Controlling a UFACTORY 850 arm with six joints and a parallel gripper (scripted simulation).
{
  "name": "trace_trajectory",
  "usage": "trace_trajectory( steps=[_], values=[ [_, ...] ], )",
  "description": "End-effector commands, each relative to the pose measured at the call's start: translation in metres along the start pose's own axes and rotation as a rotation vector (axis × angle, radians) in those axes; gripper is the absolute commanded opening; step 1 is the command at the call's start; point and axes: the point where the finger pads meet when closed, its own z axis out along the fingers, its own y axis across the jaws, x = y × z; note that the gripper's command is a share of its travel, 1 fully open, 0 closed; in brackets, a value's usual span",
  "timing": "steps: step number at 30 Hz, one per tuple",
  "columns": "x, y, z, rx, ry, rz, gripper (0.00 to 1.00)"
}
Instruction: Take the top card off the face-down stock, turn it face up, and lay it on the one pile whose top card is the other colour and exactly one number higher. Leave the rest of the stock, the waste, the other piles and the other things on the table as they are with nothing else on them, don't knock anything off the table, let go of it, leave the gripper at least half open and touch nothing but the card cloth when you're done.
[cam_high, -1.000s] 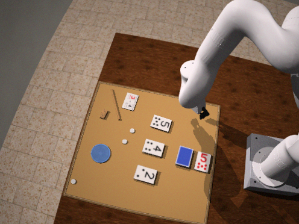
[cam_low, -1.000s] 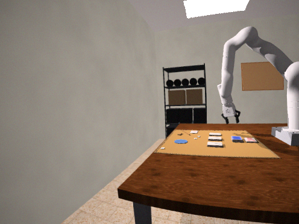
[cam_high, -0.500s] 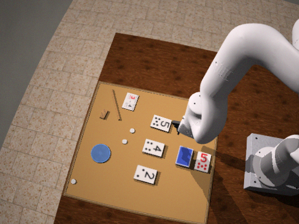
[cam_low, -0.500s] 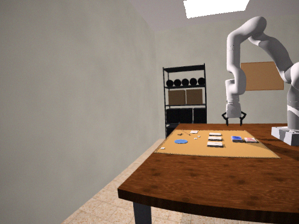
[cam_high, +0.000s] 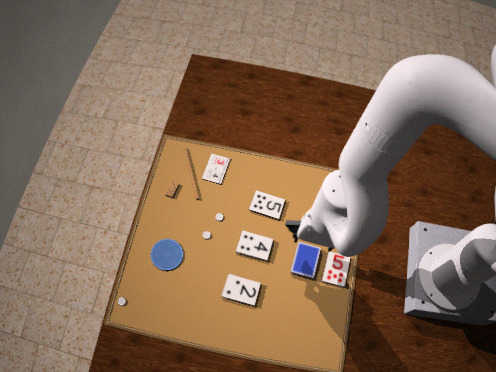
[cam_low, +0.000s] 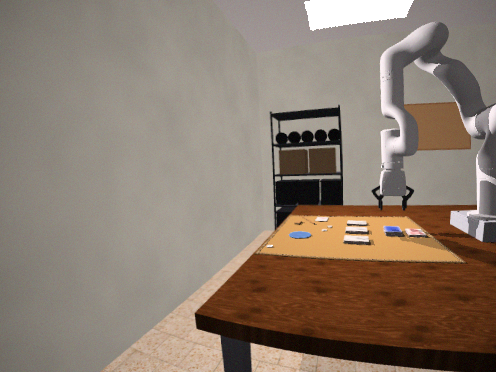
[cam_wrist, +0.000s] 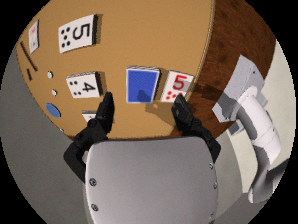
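The face-down stock (cam_high: 305, 260) (cam_low: 393, 230) (cam_wrist: 143, 86) has a blue back and lies on the tan card cloth (cam_high: 200, 310) (cam_low: 400, 250) (cam_wrist: 133, 36). Right beside it is the waste, a red 5 (cam_high: 336, 270) (cam_low: 415, 232) (cam_wrist: 176, 87). Three piles lie in a column to the left: a black 5 (cam_high: 267, 204) (cam_wrist: 77, 32), a black 4 (cam_high: 255, 245) (cam_wrist: 83, 86) and a black 2 (cam_high: 241, 289). My gripper (cam_high: 294, 229) (cam_low: 392, 205) (cam_wrist: 144, 100) is open and empty. It hangs well above the cloth, over the stock and pointing down.
A red 3 card (cam_high: 216, 168), a thin stick (cam_high: 192, 178), a small cork block (cam_high: 172, 189), a blue disc (cam_high: 167, 254) (cam_low: 300, 234) and three small white chips (cam_high: 219, 216) (cam_high: 206, 234) (cam_high: 121, 301) lie on the cloth's left half. The robot base (cam_high: 435, 270) stands at the right.
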Motion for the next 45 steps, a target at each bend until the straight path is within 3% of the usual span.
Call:
trace_trajectory(
  steps=[1,8,39,42,45],
  values=[
    [0.0000,-0.0007,-0.0003,0.001,0.000,-0.045,1.00],
    [0.0000,-0.0006,-0.0001,0.002,0.000,-0.193,1.00],
    [0.0000,0.0004,0.0014,0.001,0.003,-1.283,1.00],
    [0.0000,0.0004,0.0014,0.001,0.003,-1.285,1.00],
    [0.0000,0.0005,0.0016,0.001,0.003,-1.446,1.00]
  ],
)
